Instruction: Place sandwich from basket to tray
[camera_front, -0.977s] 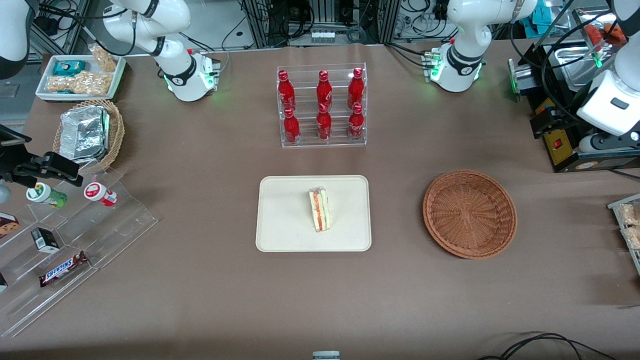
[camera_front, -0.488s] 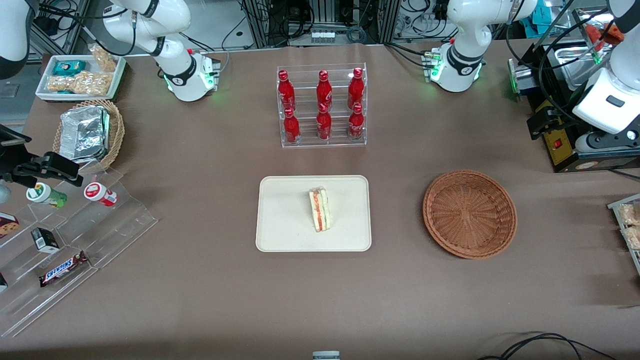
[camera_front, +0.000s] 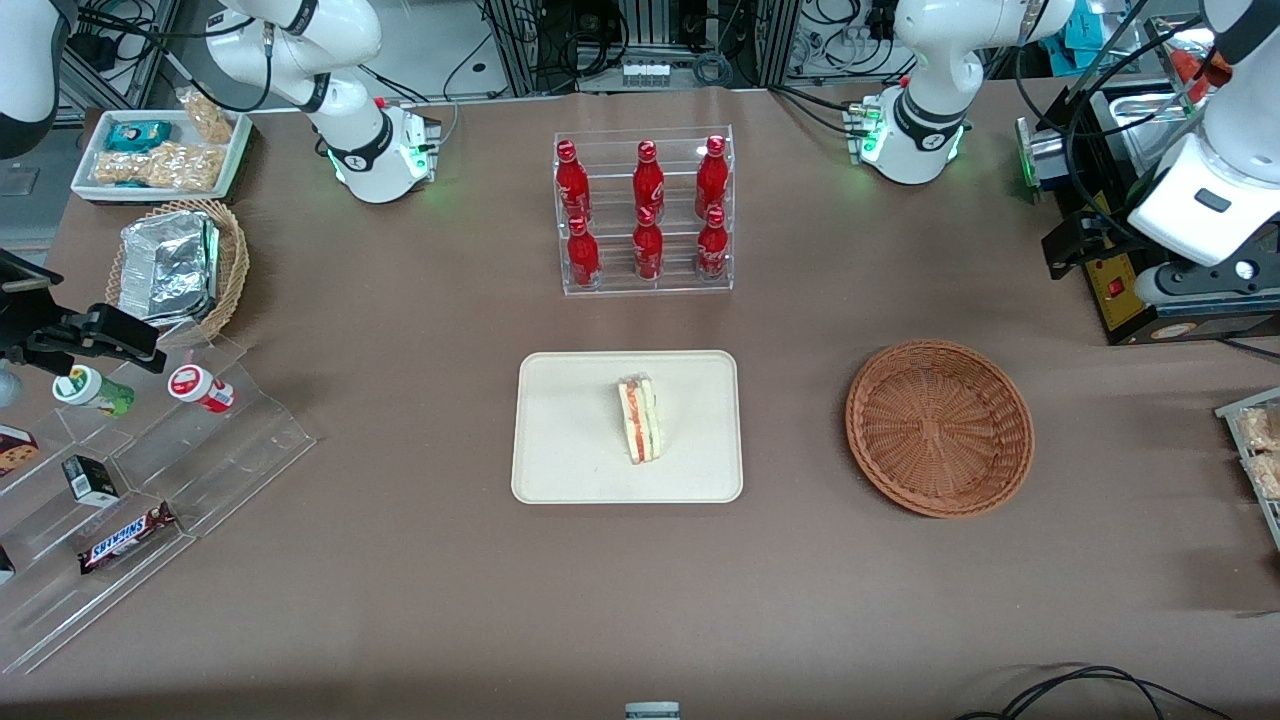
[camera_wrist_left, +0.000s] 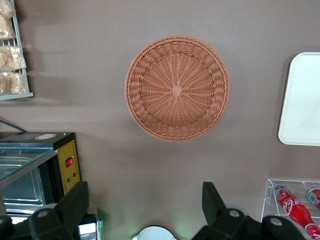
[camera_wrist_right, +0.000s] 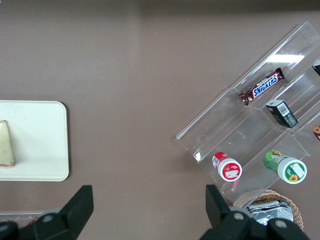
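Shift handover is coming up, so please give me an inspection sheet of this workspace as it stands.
Surface: table under a brown cover.
Sandwich: on the tray, standing on edge.
Basket: nothing in it, toward the working arm's end.
Clutter: bottle rack farther from the front camera than the tray; acrylic snack steps, foil-pack basket and snack tray toward the parked arm's end.
Gripper: open, holding nothing, high above the table near the basket.
Cables: black cable at the table's near edge.
Surroundings: small oven beside the working arm.
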